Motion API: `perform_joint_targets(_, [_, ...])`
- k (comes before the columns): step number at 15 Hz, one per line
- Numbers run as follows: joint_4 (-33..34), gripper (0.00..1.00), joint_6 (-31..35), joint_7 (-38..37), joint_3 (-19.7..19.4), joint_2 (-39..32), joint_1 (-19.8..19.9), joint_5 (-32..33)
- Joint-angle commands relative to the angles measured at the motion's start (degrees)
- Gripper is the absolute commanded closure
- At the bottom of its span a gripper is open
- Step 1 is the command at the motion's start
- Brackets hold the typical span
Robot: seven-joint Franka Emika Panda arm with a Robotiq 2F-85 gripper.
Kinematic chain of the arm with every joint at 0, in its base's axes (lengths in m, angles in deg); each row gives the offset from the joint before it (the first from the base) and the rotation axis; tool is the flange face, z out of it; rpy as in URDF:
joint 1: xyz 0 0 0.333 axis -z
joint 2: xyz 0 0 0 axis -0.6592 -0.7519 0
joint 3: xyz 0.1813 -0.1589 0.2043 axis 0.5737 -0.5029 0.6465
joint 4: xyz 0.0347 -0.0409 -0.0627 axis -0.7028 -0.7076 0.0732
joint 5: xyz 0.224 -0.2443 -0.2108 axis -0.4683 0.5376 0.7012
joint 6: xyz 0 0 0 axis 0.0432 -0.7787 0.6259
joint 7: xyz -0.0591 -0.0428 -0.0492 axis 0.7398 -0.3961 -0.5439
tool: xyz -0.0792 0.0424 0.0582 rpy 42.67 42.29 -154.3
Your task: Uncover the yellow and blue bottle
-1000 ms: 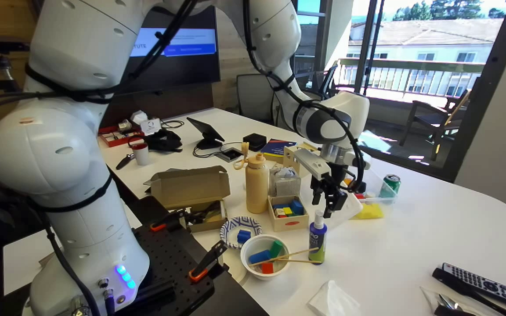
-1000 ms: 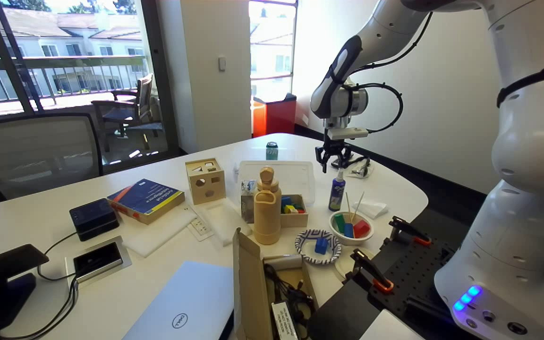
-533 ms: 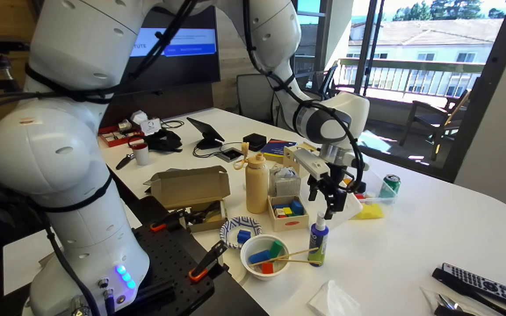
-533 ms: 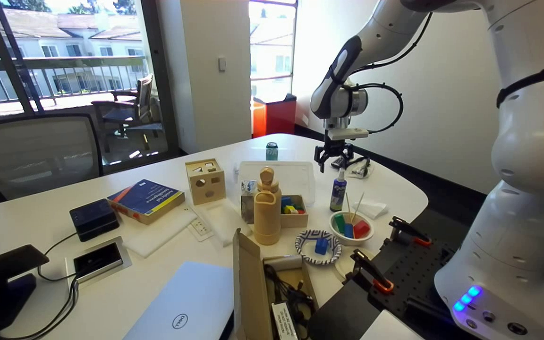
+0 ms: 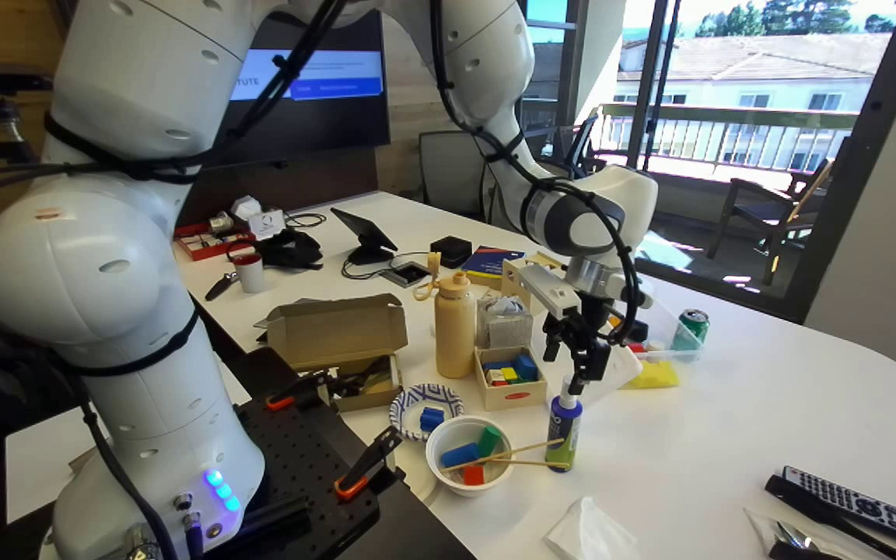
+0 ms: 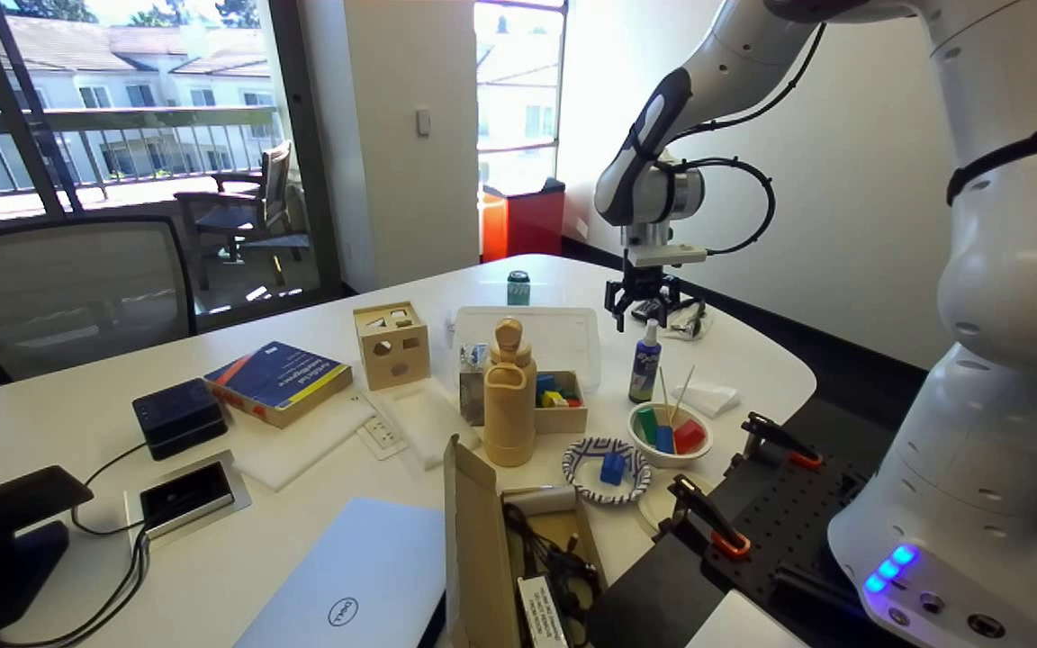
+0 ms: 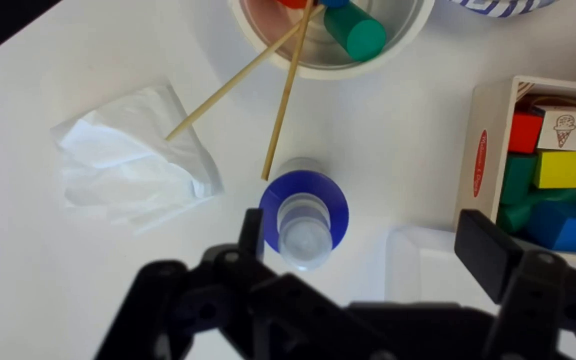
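I'm running one gripper (image 7: pixel 361 230). I'm seeing two bottles: one yellow and blue bottle (image 5: pixel 564 429), one mustard-yellow bottle (image 6: pixel 509 414). One white bowl (image 7: pixel 335 73) is holding three blocks (image 6: pixel 689 436) and two sticks (image 7: pixel 286 95). One patterned plate (image 6: pixel 572 472) is carrying one blue block (image 6: pixel 612 468). I'm also logging two clamps (image 6: pixel 706 510), one green can (image 5: pixel 691 330), one book (image 6: pixel 280 378), one laptop (image 6: pixel 352 567), one cup (image 5: pixel 250 278), one shape-sorter cube (image 6: pixel 392 351). One low wooden box (image 5: pixel 515 397) is holding several packed blocks (image 7: pixel 562 170); they're overlapping, so I'm not committing to a number.
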Motion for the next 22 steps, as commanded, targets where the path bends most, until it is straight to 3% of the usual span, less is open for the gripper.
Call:
perform_joint_targets(1, [-0.89,0.28,-1.46,-2.0,-0.89,1.45,-0.46,0.72])
perform_joint_targets(3, [-0.72,0.38,-1.2,-2.38,-1.13,1.19,-0.58,0.8])
perform_joint_targets(6, [-0.54,0.64,-1.04,-2.52,-1.29,0.96,-0.55,0.8])
perform_joint_targets(11, [-0.93,0.97,-1.0,-2.63,-1.67,1.36,-0.55,0.88])
perform_joint_targets(12, [-1.12,0.94,-1.11,-2.34,-1.55,1.66,-0.42,0.71])
perform_joint_targets(22, [-2.02,0.94,-5.93,-1.84,-1.15,6.07,-0.37,0.23])
